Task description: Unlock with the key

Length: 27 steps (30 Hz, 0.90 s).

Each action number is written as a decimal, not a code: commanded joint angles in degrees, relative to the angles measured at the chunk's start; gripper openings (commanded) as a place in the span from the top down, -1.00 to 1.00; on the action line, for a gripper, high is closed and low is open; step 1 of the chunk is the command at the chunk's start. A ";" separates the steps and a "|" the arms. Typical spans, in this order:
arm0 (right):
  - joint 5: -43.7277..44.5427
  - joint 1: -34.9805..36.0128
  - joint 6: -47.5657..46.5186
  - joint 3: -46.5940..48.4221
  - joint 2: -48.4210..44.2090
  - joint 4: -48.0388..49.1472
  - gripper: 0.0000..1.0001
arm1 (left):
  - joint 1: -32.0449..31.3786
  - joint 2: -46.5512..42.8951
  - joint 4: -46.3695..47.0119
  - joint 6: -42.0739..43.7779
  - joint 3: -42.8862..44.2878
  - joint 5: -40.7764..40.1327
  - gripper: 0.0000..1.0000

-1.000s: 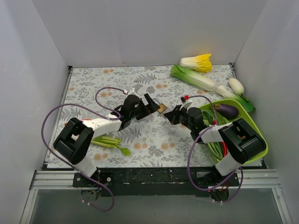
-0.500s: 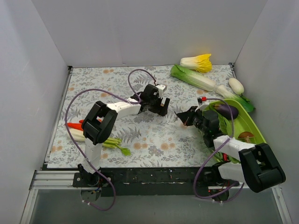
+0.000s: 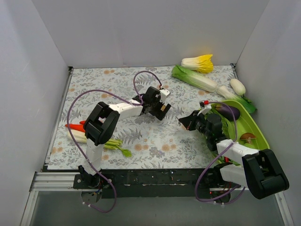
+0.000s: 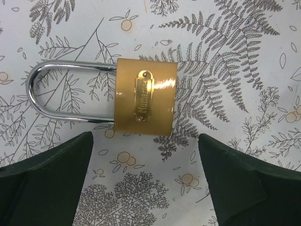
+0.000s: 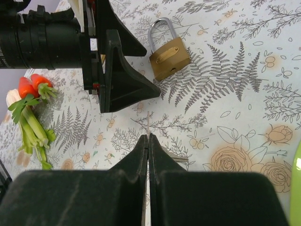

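Observation:
A brass padlock with a silver shackle lies flat on the patterned mat. My left gripper hovers right above it, open and empty, a finger on each side. From above, the padlock shows at the left gripper. My right gripper is shut on the key. The key's thin blade sticks out past the tips and points toward the padlock. A second key hangs beside the fingers. The right gripper is a short way right of the padlock.
A green tray at the right holds an eggplant and a mushroom. Cabbages and a white radish lie at the back right. A carrot and celery lie at the left.
The left arm has lowered its gripper over the padlock. The right gripper has drawn back to the right with the key.

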 commanded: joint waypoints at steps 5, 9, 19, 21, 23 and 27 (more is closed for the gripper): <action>-1.56 -0.59 0.61 -0.46 0.19 1.76 0.97 | 0.22 -1.83 3.56 5.70 2.51 2.50 -0.88; -1.74 -0.59 0.61 -0.81 0.54 1.59 0.97 | 0.31 -0.25 2.42 7.27 4.35 2.59 -0.89; -2.44 -0.76 0.61 -0.63 1.42 1.59 0.97 | 1.10 4.15 -2.41 9.56 8.40 4.78 -0.65; -2.62 -0.76 0.61 -0.46 1.24 1.32 0.97 | 1.10 4.50 -3.12 9.91 8.58 5.48 -0.57; -2.62 -0.85 0.79 -0.46 1.07 1.32 0.97 | 1.10 4.67 -4.35 10.09 8.67 5.31 -0.59; -2.62 -0.85 0.96 -0.28 0.80 1.15 0.97 | 1.10 5.11 -4.70 10.35 8.23 4.87 -0.39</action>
